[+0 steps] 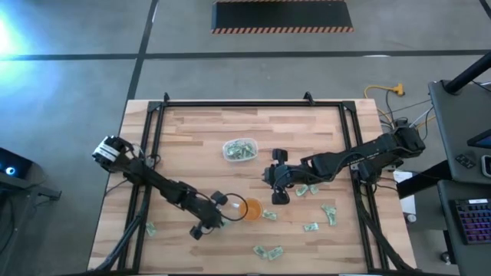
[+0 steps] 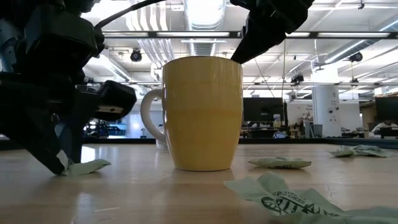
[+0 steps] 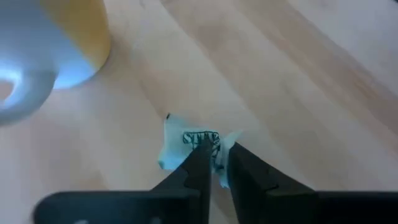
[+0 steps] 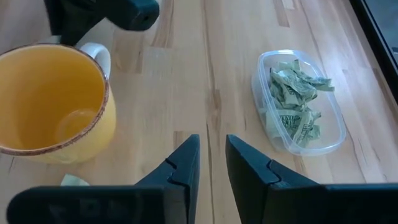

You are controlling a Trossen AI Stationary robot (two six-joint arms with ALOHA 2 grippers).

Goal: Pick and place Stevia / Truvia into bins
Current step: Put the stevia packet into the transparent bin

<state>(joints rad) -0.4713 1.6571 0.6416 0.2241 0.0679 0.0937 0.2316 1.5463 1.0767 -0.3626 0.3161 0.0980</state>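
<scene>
Left gripper (image 3: 214, 155) is down on the wooden table (image 1: 192, 138), fingers pinched onto one small pale green and white paper sachet (image 3: 189, 146) just beside the round orange mug (image 1: 251, 208). So it's the pick step; next it needs a clean lift and a carry across to the clear rounded plastic tub (image 4: 298, 102), which already holds several sachets. Right gripper (image 4: 211, 165) hovers empty near the mug, fingers a narrow gap apart. More sachets lie scattered on the table. Hard to tell how firm that pinch really is.
</scene>
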